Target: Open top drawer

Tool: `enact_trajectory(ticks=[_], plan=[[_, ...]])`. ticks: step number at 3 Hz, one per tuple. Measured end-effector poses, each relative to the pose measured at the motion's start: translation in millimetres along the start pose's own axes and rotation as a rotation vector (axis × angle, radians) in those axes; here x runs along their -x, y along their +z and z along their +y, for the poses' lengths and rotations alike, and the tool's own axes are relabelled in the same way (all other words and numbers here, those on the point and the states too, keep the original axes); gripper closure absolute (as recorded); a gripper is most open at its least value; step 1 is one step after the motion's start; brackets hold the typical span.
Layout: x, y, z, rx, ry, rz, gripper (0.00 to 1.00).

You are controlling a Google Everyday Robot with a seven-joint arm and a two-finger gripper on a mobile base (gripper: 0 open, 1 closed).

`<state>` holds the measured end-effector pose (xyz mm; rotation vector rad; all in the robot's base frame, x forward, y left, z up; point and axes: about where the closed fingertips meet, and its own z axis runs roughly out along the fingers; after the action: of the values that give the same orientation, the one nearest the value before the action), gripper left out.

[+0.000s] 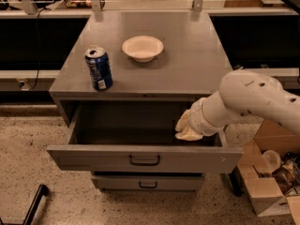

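Note:
The top drawer (93, 156) is a wide grey metal drawer, pulled well out of the cabinet (187, 74), its deep box open and bare inside. Its small black bar handle (144, 161) sits at the centre of the front. My gripper (183, 127) is on the end of the white arm (253, 102) that comes in from the right. It hangs over the right part of the open drawer box, behind the front panel and apart from the handle.
A blue soda can (99, 68) and a white bowl (142, 48) stand on the cabinet top. A shorter drawer (148, 183) sits below, slightly out. A cardboard box (269, 182) with clutter stands on the floor at right. A black bar (33, 205) lies at the lower left.

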<state>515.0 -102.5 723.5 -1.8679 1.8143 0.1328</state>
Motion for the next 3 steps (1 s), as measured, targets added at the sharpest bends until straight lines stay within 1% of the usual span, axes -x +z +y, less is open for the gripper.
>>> enact_trajectory(ticks=[1, 2, 3], plan=[[-17, 12, -3, -0.008, 0.041, 0.036, 0.77], [-30, 23, -8, -0.008, 0.066, 0.073, 0.95], [-42, 43, -5, 0.036, 0.078, 0.102, 1.00]])
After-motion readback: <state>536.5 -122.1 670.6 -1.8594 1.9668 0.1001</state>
